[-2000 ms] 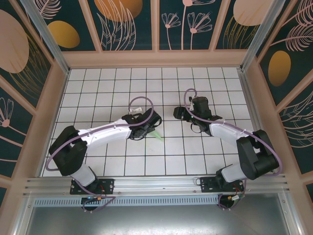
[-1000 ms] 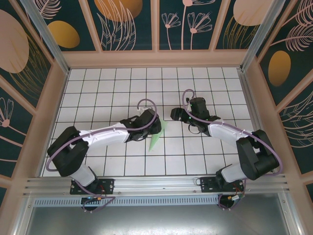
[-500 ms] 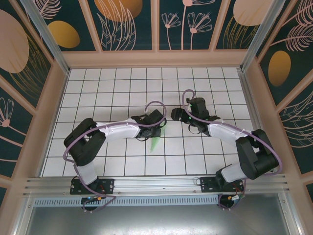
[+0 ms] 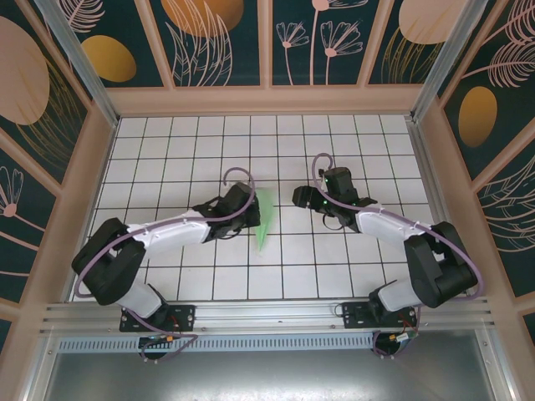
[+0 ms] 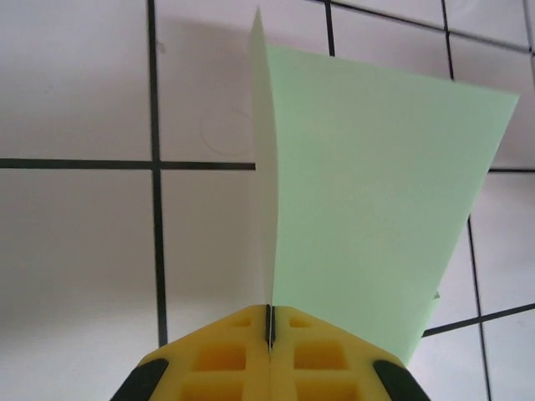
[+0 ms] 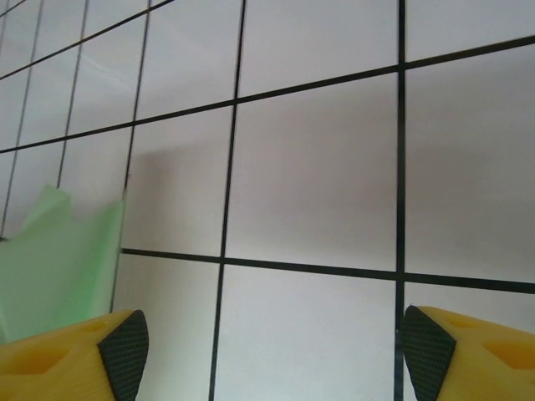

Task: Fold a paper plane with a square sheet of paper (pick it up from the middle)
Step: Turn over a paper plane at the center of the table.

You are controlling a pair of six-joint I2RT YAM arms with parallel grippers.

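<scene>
Your left tool (image 4: 251, 210) is sitting just left of centre in the top view, clamping the paper plane (image 4: 264, 227), whose pale green point is aiming toward the bottom of the frame over the white gridded surface (image 4: 167, 150). In the left wrist view, your left tool (image 5: 269, 322) is showing at bottom centre, its yellow fingers (image 5: 217, 355) pressing together on the paper's lower edge, while the paper plane (image 5: 368, 192) is fanning upward and rightward. Your right tool (image 4: 301, 199) is hanging right of centre, apart from the paper, jaws standing wide. In the right wrist view, the right tool (image 6: 276, 334) is framing bare tiles, and the paper plane (image 6: 58, 259) is peeking in at lower left.
</scene>
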